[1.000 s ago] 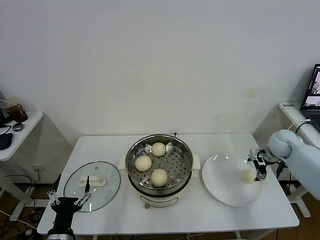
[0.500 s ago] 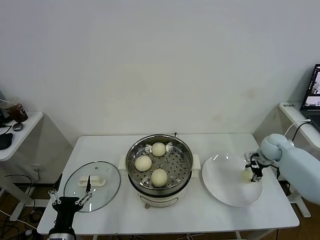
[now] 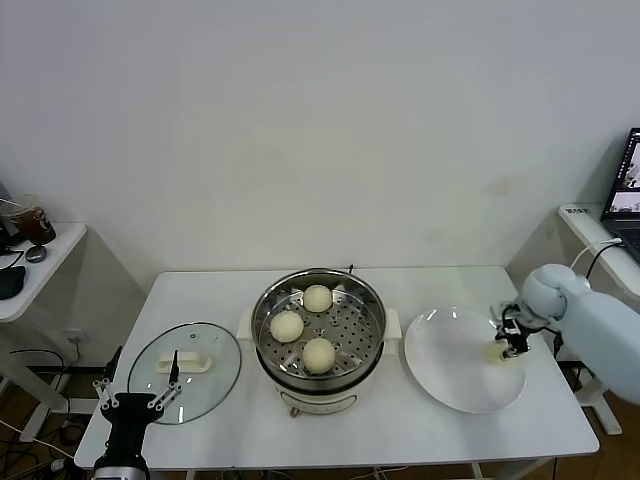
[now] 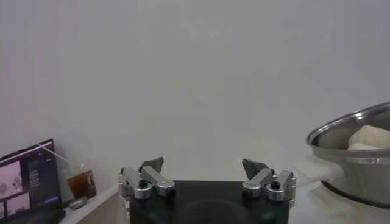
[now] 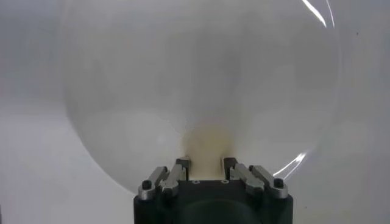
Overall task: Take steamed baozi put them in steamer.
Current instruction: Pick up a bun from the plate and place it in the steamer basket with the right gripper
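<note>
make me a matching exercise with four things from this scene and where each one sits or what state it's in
Things:
1. glass lid
2. three baozi
3. fourth baozi
4. left end effector

Places or states:
a. on the perforated tray in the steamer
b. open, idle at the table's near left edge
c. flat on the table, left of the steamer
d. on the white plate, gripped by the right end effector

Pairs: 1-c, 2-a, 3-d, 4-b
</note>
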`<control>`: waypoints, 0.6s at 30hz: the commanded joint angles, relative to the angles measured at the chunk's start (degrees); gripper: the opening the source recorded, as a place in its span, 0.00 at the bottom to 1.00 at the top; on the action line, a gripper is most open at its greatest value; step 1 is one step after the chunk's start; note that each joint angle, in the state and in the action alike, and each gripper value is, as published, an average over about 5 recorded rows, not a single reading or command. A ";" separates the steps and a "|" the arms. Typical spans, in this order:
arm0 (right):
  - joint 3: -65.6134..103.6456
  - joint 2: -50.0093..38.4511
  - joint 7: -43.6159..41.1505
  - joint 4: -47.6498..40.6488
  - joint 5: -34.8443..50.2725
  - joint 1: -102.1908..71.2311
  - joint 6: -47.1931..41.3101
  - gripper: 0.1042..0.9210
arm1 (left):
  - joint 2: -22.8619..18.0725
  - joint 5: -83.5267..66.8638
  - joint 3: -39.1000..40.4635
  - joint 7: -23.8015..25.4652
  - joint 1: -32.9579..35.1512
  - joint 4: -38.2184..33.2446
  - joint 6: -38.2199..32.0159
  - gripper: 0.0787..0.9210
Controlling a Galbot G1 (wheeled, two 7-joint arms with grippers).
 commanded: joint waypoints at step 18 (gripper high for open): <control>-46.20 14.22 11.80 27.00 49.19 54.61 -21.86 0.34 | 0.66 0.54 1.11 0.27 -2.55 -0.23 0.51 0.88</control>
